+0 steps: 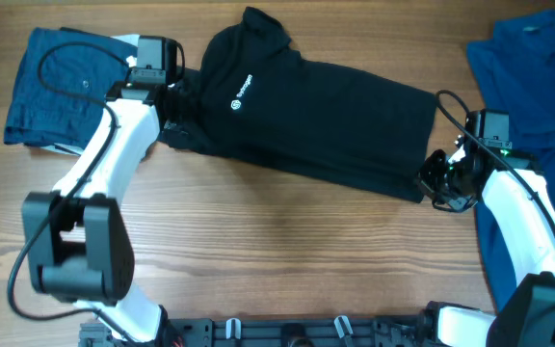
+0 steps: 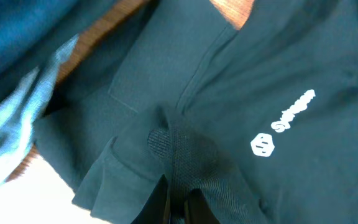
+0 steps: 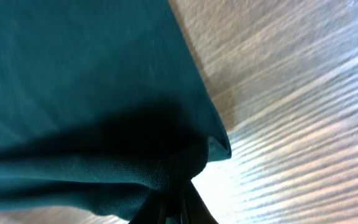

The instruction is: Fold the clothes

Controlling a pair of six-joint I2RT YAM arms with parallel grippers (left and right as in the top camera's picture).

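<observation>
Left gripper (image 2: 179,202) pinches the T-shirt (image 1: 326,116) at the table's (image 1: 277,251) left side; right gripper (image 3: 178,205) pinches its hem corner at the table's right. The black shirt lies broadly spread across the table's far half, logo (image 1: 236,104) up.

The black T-shirt (image 1: 335,125) carries a white round logo (image 2: 263,145) and lettering (image 2: 294,111), too blurred to read.

The left arm (image 1: 114,145) and right arm (image 1: 523,217) share white links, black joints and looping black cables (image 1: 66,69).
</observation>
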